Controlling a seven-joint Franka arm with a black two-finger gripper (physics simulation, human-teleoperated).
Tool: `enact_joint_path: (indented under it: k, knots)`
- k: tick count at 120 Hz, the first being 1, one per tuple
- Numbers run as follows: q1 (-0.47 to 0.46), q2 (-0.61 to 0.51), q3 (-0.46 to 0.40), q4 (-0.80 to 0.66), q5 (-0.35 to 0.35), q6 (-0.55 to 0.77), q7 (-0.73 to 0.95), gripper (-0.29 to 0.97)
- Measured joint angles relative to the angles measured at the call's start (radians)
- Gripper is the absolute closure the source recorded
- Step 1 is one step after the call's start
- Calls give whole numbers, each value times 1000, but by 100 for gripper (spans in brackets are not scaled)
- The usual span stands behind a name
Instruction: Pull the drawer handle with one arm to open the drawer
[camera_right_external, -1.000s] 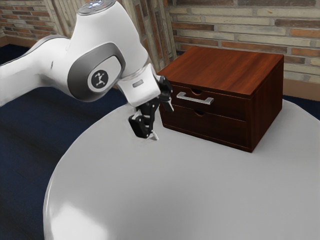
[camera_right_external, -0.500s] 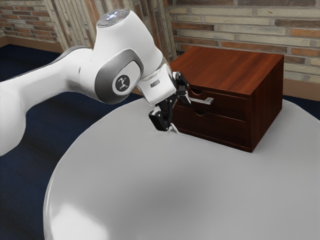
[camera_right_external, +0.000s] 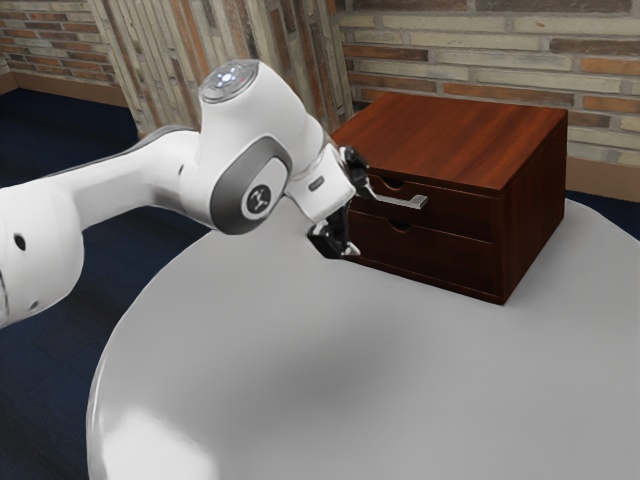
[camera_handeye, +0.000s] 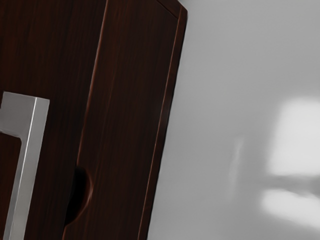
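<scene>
Pincer (camera_right_external: 337, 244) near handle (camera_right_external: 392, 198), white table (camera_right_external: 300, 380) (brick wall (camera_right_external: 480, 60))

We see a small wooden cabinet (camera_right_external: 450, 130) in deep reddish-brown, with darker grain streaks running across its panels; its slim metal drawer handle (camera_right_external: 395, 199) is pale brushed silver; the round table (camera_right_external: 330, 380) is a plain light grey-white with soft brighter patches of glare. Our smooth robot arm (camera_right_external: 130, 190) is glossy white with mid-grey joint caps, one bearing a small white emblem; its gripper (camera_right_external: 338, 242) is black; the brick wall (camera_right_external: 480, 60) mixes tan, cream and rust-red bricks with pale mortar lines; the floor (camera_right_external: 40, 420) is dark navy.
</scene>
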Motion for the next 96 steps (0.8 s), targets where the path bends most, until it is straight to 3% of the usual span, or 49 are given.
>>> enact_joint_path:
  k: [96]
  knots:
    - [-8,91,7,63,0,102,-32,0]
